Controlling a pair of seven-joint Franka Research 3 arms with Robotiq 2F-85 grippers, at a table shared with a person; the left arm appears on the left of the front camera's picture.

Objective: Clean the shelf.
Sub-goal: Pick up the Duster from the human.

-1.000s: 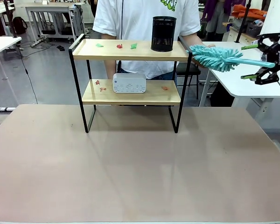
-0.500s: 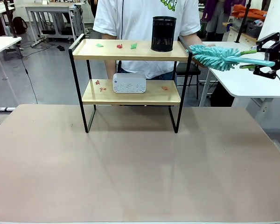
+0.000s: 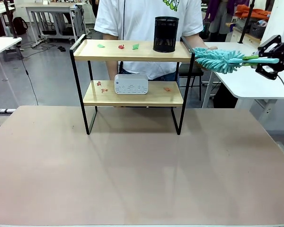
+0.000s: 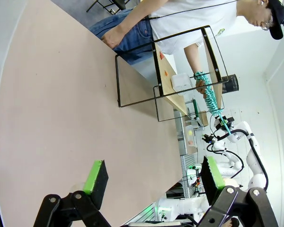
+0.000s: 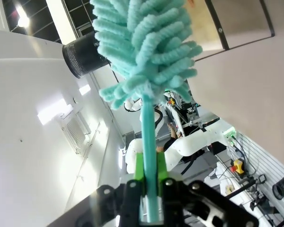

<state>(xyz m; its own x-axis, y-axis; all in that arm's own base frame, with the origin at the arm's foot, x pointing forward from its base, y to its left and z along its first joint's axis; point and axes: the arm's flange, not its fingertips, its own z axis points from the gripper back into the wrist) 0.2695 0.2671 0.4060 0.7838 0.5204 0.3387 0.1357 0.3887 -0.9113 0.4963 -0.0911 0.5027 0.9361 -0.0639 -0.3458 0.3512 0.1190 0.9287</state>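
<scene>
The shelf (image 3: 132, 51) stands at the table's far side, two light wooden boards in a black frame. Small red and green paper scraps (image 3: 121, 47) lie on its top board and more scraps (image 3: 104, 90) on the lower one. To the right of the shelf, level with its top board, a teal fluffy duster (image 3: 221, 60) hangs in the air. My right gripper (image 3: 267, 59) is shut on its handle (image 5: 150, 142). The person's hand (image 4: 199, 85) is at the fluffy head (image 5: 146, 42). My left gripper (image 4: 154, 175) is open above the brown table (image 4: 61, 109), holding nothing.
A black mesh cup (image 3: 165, 34) stands on the top board at the right. A white device (image 3: 131, 84) sits on the lower board. The person in a white shirt (image 3: 146, 19) stands behind the shelf. A white side table (image 3: 251, 80) is below my right gripper.
My right gripper's fingers closed from wide open onto the duster's handle. The duster stayed beside the shelf's top right corner.
</scene>
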